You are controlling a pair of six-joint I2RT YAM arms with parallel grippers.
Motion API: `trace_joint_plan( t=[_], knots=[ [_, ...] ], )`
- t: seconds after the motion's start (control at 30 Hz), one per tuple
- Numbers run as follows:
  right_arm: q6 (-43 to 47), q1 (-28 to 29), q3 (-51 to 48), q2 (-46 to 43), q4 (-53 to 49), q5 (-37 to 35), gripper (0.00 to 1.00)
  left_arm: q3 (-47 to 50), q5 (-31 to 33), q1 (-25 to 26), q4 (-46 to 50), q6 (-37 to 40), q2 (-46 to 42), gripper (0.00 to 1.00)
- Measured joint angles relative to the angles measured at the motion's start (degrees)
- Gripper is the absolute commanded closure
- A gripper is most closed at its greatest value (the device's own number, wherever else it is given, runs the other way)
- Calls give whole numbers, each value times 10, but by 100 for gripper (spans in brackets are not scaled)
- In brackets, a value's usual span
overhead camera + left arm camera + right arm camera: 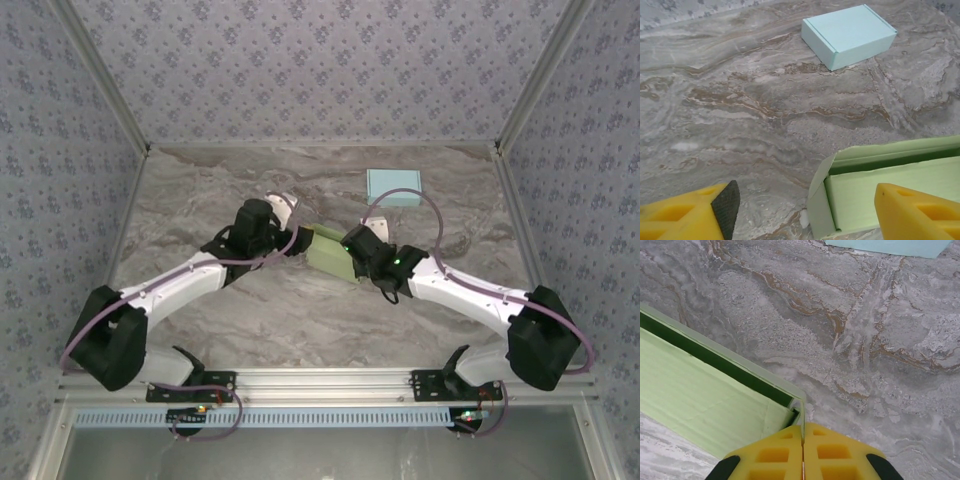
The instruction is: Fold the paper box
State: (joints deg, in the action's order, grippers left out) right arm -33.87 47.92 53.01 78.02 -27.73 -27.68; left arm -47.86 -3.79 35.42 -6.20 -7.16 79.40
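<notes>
Green box (330, 258): lay open at the middle of the surface (260, 315), between both hands
Left hand (805, 197): released, fingers spread wide around the box's end
Right hand (802, 432): clenched on the box's corner wall
Blue box (393, 187): closed, farther back, apart

You are looking at a table (300, 325) whose grey-and-brown marbled top is lying under soft, even light. Walls (320, 70) papered in a pale lilac floral print are rising from its far, left and right edges. An aluminium rail (330, 379) is running along its near edge.
</notes>
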Motion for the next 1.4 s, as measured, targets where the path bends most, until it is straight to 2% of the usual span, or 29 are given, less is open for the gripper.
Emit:
trace_joint_plan(
  t=[0.13, 0.33, 0.5, 0.77, 0.9, 1.03, 1.13, 1.27, 1.4],
  knots=[
    [0, 0, 2, 1, -5, 0, 92, 0, -31, -14, 0, 2, 26, 36],
    [0, 0, 6, 1, -9, 3, 92, -24, -77, -21, 0, 13, 57, 32],
    [0, 0, 8, 1, -13, 5, 92, -31, -108, -23, -3, 18, 63, 32],
    [0, 6, 9, 2, -14, 5, 92, -40, -121, -23, -7, 22, 93, 42],
    [-2, 10, 12, 5, -15, 4, 92, -41, -121, -23, -6, 24, 106, 51],
    [-3, 12, 15, 9, -15, 4, 93, -41, -121, -23, -6, 30, 108, 72],
    [-3, 12, 18, 14, -16, 2, 92, -41, -121, -23, -6, 27, 108, 79],
    [-16, 16, 26, 23, -24, -7, 92, -41, -116, -18, -9, 21, 108, 83],
    [-40, 21, 42, 38, -48, -22, 91, -40, -89, -1, -13, 9, 107, 91]
  ],
)
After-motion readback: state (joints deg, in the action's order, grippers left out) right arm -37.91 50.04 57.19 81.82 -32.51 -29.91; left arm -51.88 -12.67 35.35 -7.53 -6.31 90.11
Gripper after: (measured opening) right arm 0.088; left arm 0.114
